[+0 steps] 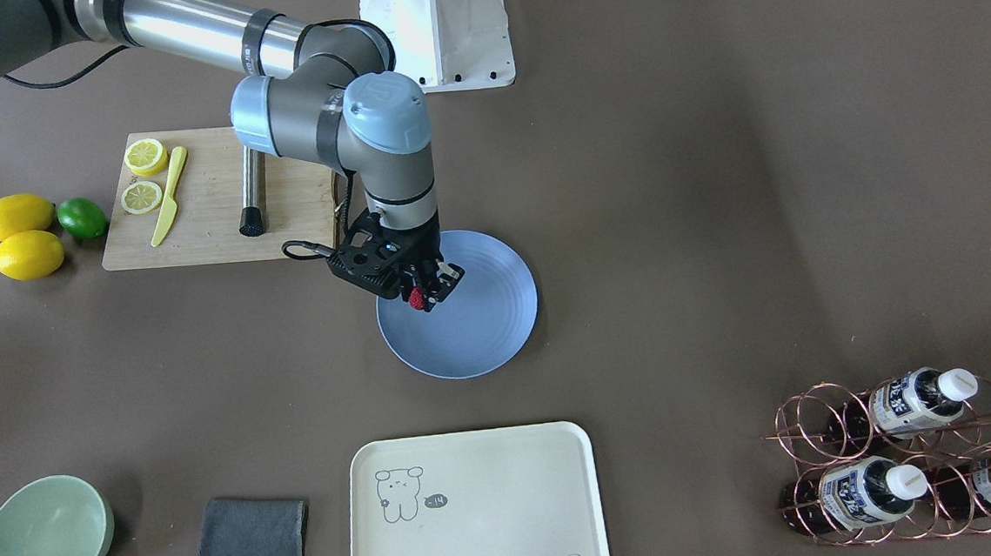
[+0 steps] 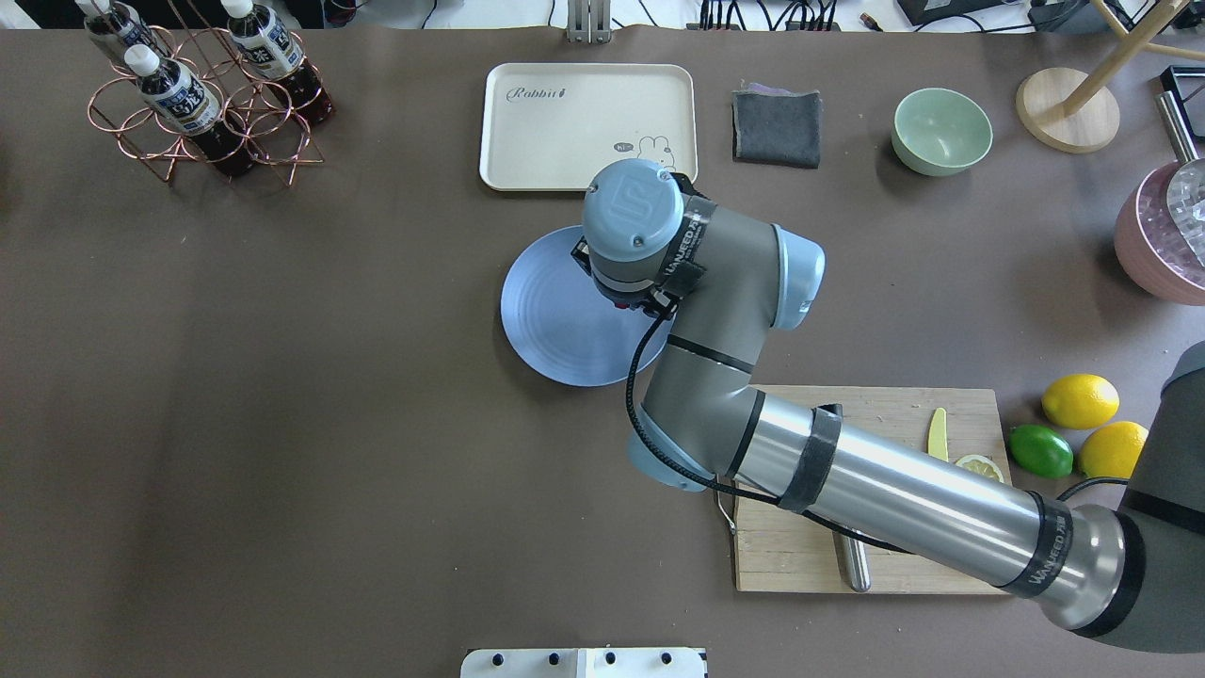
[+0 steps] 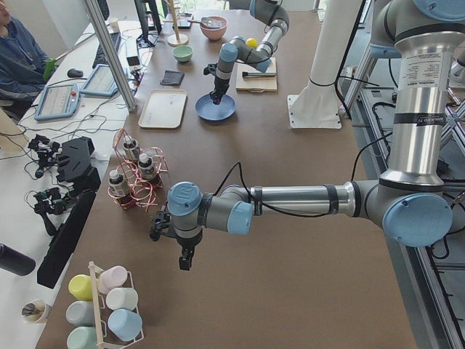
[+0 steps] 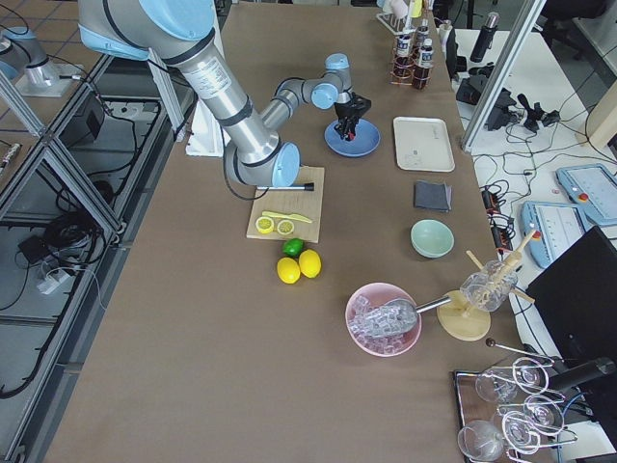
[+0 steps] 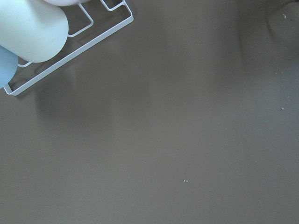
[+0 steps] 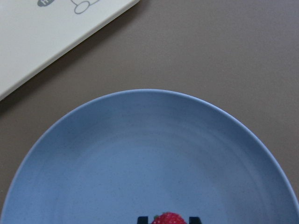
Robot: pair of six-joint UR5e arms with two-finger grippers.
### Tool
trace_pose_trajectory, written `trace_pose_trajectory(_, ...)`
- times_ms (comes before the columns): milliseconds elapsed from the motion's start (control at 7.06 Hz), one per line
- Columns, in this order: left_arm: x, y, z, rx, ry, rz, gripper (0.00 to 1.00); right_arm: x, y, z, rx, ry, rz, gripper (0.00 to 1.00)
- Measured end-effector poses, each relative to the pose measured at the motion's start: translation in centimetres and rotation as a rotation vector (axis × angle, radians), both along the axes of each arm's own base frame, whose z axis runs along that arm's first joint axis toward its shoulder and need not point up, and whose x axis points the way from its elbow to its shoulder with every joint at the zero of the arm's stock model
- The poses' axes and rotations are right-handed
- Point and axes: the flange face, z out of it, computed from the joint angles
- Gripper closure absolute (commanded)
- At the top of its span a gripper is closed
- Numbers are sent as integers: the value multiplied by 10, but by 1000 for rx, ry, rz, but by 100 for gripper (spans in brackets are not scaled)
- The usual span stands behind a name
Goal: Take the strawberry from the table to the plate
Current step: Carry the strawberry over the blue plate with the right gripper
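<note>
My right gripper point(image 1: 418, 298) hangs over the near-left part of the round blue plate point(image 1: 486, 331), shut on the small red strawberry point(image 1: 417, 298). In the right wrist view the strawberry point(image 6: 168, 218) shows at the bottom edge between two dark fingertips point(image 6: 142, 219), with the plate point(image 6: 140, 154) below it. Whether the berry touches the plate I cannot tell. The plate lies on the brown-grey table point(image 1: 700, 211). My left gripper point(image 3: 186, 262) hovers over bare table far from the plate, near a rack of cups; whether it is open or shut I cannot tell.
A wooden cutting board point(image 1: 213, 228) with lemon slices, a yellow knife and a metal tool lies beside the plate. Two lemons point(image 1: 21, 234) and a lime point(image 1: 82, 218) sit past it. A cream tray point(image 1: 477, 506), grey cloth point(image 1: 248, 548), green bowl point(image 1: 43, 536) and bottle rack point(image 1: 909, 458) line the far side.
</note>
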Motion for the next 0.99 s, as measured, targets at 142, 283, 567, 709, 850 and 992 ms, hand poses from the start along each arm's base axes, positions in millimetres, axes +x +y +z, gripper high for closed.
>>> trace_pose_trajectory(142, 1, 4, 2, -5, 13, 2, 1, -7, 4, 1, 1, 7, 13, 100)
trace_pose_trajectory(283, 1, 8, 4, -9, 19, 3, 1, -12, 8, 3, 3, 13, 15, 93)
trace_pose_trajectory(567, 1, 14, 8, -15, 23, 4, 1, -18, 14, 4, 13, 20, 14, 24)
trace_pose_trajectory(709, 1, 18, 11, -18, 24, 4, 1, -18, 14, 4, 18, 23, 18, 0)
trace_pose_trajectory(850, 1, 22, 13, -21, 24, 4, 1, -18, 14, 5, 21, 26, 21, 0)
trace_pose_trajectory(992, 1, 25, 14, -23, 24, 4, 1, -17, 13, 4, 25, 26, 21, 0)
